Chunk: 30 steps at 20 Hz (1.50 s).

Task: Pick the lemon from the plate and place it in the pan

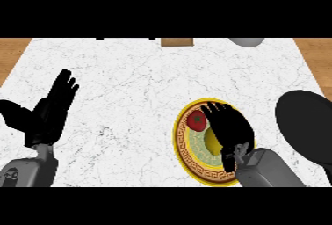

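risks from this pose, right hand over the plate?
1. A red tomato sits right beside the lemon on the plate; the right hand could close on or nudge the wrong one.
2. The hand hides most of the lemon, so grasp alignment is hard to confirm.
3. The pan is partly out of view at right; placement could land near its rim.

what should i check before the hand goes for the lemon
1. Lemon on the plate: ok, a yellow patch shows beside the right hand, mostly hidden by it.
2. Right hand above the plate: ok, fingers straight, holding nothing.
3. Tomato beside the lemon: not ok, it lies close to the fingers and could get nudged.
4. Pan free to receive the lemon: ok, dark, to the right of the plate, nothing seen in the part in view.
5. Left hand out of the way: ok, open at the view's left, resting.
6. Hand lined up on the lemon: cannot tell.
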Each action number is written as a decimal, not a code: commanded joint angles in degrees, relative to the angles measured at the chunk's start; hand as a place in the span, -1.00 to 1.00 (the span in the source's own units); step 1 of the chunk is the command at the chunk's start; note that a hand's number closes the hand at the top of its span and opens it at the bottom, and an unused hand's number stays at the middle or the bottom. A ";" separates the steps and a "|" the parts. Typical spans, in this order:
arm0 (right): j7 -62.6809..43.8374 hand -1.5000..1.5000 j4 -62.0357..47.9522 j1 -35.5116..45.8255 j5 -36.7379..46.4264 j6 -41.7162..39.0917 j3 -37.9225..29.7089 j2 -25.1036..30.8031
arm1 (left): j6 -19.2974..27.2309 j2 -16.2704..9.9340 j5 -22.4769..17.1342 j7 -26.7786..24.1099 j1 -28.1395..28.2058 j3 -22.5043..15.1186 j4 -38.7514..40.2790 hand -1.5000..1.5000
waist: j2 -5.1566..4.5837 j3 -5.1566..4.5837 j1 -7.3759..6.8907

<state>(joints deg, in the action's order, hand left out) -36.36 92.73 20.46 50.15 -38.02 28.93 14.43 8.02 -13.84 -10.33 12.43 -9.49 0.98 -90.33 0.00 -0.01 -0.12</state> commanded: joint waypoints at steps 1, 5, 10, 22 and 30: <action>1.72 -1.00 -0.84 -1.03 1.74 -1.21 -0.15 -0.97 | -0.19 -1.40 -0.35 6.99 1.53 0.74 -8.31 0.00 | 0.08 0.02 -0.16; 1.38 -1.00 -2.72 -3.70 5.68 0.43 1.27 -4.19 | -1.52 0.21 1.00 2.46 -1.02 2.12 -0.95 0.00 | 0.02 0.01 0.11; 9.68 -1.00 -9.40 -1.27 6.85 5.45 -3.47 -2.51 | -3.30 0.95 0.28 2.06 3.04 2.43 -3.17 0.00 | 0.03 0.01 -0.11; 16.52 1.00 -22.99 3.77 11.87 9.65 -3.23 -10.46 | -2.63 1.67 2.00 5.10 -2.32 4.22 -2.80 0.00 | -0.04 0.02 -0.20; 26.24 1.00 -31.33 3.62 13.90 19.64 -6.85 -8.75 | -4.23 2.56 2.39 3.18 -1.45 4.23 -1.52 0.00 | -0.06 0.02 -0.24</action>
<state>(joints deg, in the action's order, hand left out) -14.03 67.93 22.74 63.72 -21.16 23.44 6.74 4.10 -10.96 -7.55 13.40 -10.24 4.88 -90.20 0.65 -0.38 -0.08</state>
